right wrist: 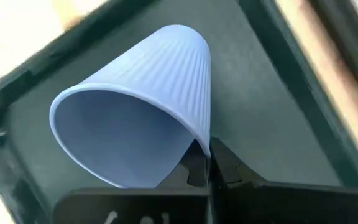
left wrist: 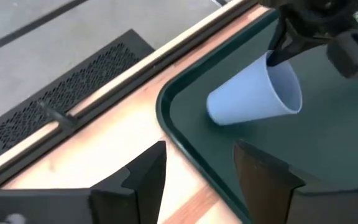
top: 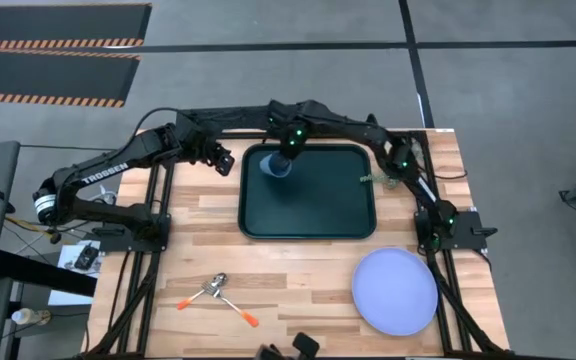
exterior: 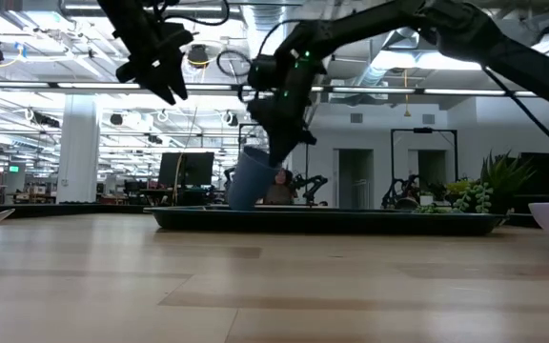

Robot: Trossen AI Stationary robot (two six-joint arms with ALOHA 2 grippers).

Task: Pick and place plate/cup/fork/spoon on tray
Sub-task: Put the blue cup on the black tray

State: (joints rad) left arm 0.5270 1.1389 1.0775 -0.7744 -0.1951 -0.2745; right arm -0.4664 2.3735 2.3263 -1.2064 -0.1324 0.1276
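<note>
On the tray (top: 308, 215): cup (top: 278, 165) tilted, rim pinched by right gripper (top: 288, 155) — base hidden.
Left gripper (left wrist: 197, 171): spread (beside tray).
Desk (top: 298, 290): wooden — plate (top: 396, 291), fork and spoon indistinct.

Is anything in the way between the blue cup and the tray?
No. The right pincer already holds the cup by its rim, tilted over the tray, near a corner. Nothing visible lies beneath it.

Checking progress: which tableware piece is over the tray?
The cup, tilted, its rim pinched by the right gripper. Plate, fork and spoon lie off the tray.
</note>
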